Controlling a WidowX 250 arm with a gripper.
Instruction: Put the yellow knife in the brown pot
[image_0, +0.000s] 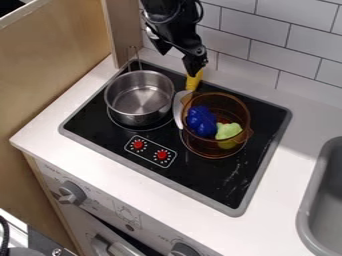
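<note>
Fronting the oven: two grey knobs, one (71, 194) nearer than the brown pot (230, 101) and well off to its left in the view, the other (184, 250) almost straight below it, at the bottom edge.
Red dials: a pair (138, 144) (162, 155) on the black cooktop (220, 187), on the near left side of the brown pot.
Sink: grey, its rim (304, 217) to the right of the brown pot, well apart.
Brown pot: see-through, upright on the cooktop; inside it a lumpy blue thing (202, 121), and to the right of that a pale green one (228, 131).
Metal pot: shiny and upright (133, 120), to the left of the brown pot.
Yellow knife: outside the brown pot, at its left rim, the silver blade (179, 107) alongside it and the yellow handle (192, 84) beyond.
Gripper: black (196, 67), hanging just beyond the brown pot, at the far end of the handle; its fingers are spread.
Tiled wall: white (280, 40), behind the brown pot.
</note>
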